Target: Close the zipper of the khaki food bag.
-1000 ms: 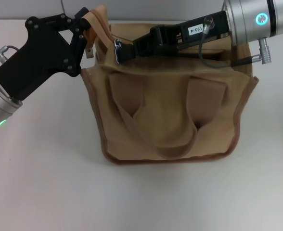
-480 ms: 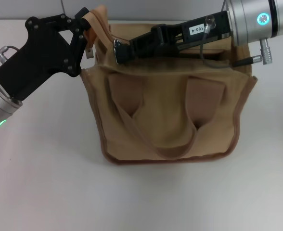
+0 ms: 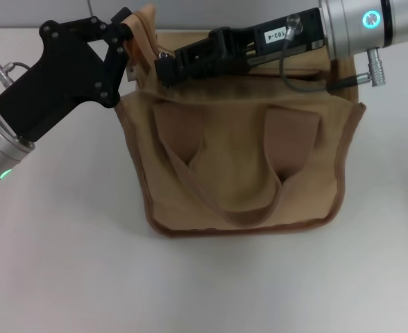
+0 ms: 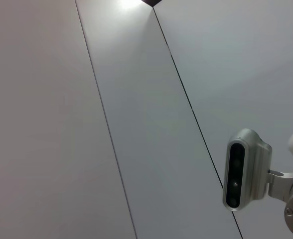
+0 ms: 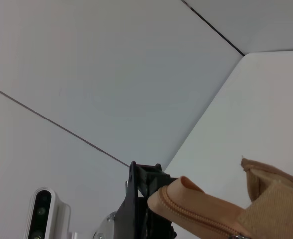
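Note:
The khaki food bag point(image 3: 245, 173) stands on the white table, its front loop handle point(image 3: 225, 201) hanging down. My left gripper point(image 3: 125, 36) is at the bag's top left corner, shut on the raised tan end of the zipper point(image 3: 145, 28). My right gripper point(image 3: 164, 67) lies along the bag's top edge, partly open at the zipper's slider, which its fingertips mostly hide. The right wrist view shows the zipper's teeth point(image 5: 196, 214) running up to the left gripper point(image 5: 139, 199), which pinches that end. The left wrist view shows no bag.
White table point(image 3: 65, 263) spreads to the left, right and front of the bag. A grey panelled wall stands behind. A silver camera housing shows in the left wrist view point(image 4: 243, 169) and the right wrist view point(image 5: 44, 209).
My right gripper has slid left along the bag's top edge toward the left gripper, and the silver slider is now mostly hidden. The left gripper has held its place.

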### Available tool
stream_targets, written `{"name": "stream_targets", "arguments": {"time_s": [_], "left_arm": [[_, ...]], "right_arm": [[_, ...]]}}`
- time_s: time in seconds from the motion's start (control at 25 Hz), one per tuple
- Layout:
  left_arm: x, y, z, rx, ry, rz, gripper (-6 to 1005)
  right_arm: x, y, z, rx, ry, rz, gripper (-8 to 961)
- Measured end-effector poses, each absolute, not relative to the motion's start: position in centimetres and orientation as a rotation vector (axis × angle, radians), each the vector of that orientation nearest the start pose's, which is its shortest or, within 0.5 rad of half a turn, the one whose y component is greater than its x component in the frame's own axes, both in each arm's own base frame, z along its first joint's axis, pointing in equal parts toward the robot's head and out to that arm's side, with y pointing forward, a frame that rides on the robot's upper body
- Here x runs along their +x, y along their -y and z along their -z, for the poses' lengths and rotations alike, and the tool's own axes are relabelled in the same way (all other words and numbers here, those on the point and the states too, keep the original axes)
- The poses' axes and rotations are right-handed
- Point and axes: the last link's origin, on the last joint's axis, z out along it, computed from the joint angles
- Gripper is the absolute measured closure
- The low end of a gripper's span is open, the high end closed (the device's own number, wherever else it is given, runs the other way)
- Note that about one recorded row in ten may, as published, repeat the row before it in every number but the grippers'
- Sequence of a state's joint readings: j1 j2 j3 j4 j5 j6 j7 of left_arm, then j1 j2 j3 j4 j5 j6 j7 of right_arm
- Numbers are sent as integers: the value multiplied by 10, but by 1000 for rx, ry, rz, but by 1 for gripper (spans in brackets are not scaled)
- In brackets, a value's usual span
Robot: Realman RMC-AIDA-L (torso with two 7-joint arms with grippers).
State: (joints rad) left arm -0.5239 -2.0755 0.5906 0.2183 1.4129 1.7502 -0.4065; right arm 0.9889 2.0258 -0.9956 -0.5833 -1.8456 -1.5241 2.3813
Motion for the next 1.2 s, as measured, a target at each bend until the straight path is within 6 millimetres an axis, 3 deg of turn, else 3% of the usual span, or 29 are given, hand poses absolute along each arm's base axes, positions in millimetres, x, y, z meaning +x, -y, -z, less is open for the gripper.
{"name": "stream_targets", "arguments": {"time_s": [0.4,1.2], "left_arm": [[-240,-313,-7,-2048,-145,1176,990],[-241,-314,-6,-2047,-126,1161,990]], "right_arm": [[86,-397,28,-2896,-1580,-637,645],[92,-397,17,-2876,-1597,-660,693]]}}
